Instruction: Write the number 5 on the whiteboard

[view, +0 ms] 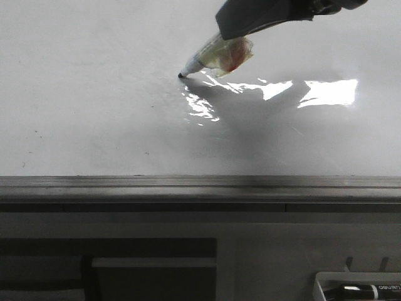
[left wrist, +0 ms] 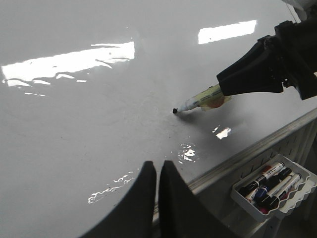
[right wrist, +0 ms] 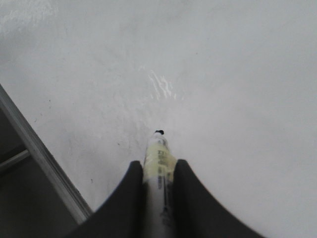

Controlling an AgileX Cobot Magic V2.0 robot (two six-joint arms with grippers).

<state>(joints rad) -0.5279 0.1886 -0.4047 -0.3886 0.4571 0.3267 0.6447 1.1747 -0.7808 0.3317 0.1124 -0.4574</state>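
We see right gripper [view: 229,28] at 1 o'clock of front view, jaws clamped on marker [view: 210,56]. Marker slants down toward 8 o'clock, black tip touching whiteboard [view: 94,94] near upper centre. No stroke of number 5 visible on board; surface blank apart from glare patches and few dark specks. Left gripper [left wrist: 158,171] hangs over board's near edge, jaws together, holding nothing. Grey edge rail [view: 200,183] along board's near side. Tray [left wrist: 272,191] of spare markers hangs below rail, at 4 o'clock in left wrist view.
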